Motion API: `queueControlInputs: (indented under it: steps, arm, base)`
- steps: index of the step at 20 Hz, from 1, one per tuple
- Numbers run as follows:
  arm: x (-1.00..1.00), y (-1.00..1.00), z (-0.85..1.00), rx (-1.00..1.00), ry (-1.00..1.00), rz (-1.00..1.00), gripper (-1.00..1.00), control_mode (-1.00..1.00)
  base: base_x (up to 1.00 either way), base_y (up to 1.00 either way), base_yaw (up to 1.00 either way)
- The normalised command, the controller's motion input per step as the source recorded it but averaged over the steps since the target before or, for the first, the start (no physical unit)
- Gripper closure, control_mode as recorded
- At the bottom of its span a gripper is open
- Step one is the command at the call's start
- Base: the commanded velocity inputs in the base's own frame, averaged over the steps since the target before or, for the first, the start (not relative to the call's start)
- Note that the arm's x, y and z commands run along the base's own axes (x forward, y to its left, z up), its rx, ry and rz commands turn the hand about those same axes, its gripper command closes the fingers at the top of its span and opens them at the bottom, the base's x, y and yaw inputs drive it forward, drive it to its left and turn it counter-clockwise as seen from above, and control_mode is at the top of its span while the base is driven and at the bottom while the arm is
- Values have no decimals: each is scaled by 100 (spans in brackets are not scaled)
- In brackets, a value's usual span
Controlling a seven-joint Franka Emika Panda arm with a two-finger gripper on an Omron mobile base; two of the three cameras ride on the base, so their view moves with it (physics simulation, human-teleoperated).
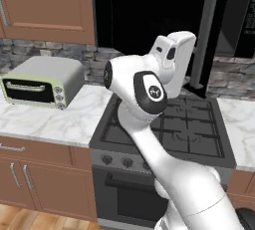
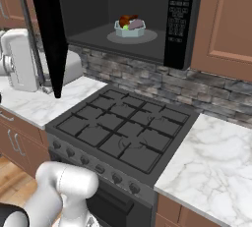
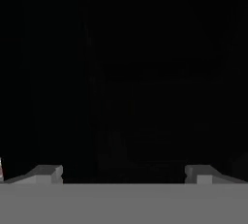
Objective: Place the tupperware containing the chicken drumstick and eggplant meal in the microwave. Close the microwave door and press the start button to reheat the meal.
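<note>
The black microwave [image 2: 179, 19] hangs above the stove with its cavity showing. Inside, the pale blue-grey tupperware [image 2: 130, 29] sits on the round turntable [image 2: 147, 37], holding the reddish-brown chicken drumstick [image 2: 127, 19] and the purple-grey eggplant [image 2: 137, 24]. The microwave door [image 2: 49, 24] is swung out to the left, its grey bar handle [image 1: 206, 30] along the edge. My white hand [image 1: 174, 57] is on the outer side of the door, close to the glossy panel. In the hand view my gripper [image 3: 124, 174] faces a dark surface with the fingertips [image 3: 48, 173] wide apart and nothing between them.
A gas stove [image 2: 123, 127] lies under the microwave. Marble counters run on both sides [image 2: 216, 172]. A pale-green toaster oven [image 1: 42, 82] stands on the left counter. Wooden cabinets flank the microwave, with a stone backsplash behind.
</note>
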Motion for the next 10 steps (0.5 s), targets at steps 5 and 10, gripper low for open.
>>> queueControlInputs:
  steps: [5, 10]
  arm:
    - [46, -77, 0, 15, 14, 5, -100, -100]
    - [53, -48, 0, 9, 13, 5, -100, -100]
  base:
    - [0, 0, 0]
    - [0, 0, 0]
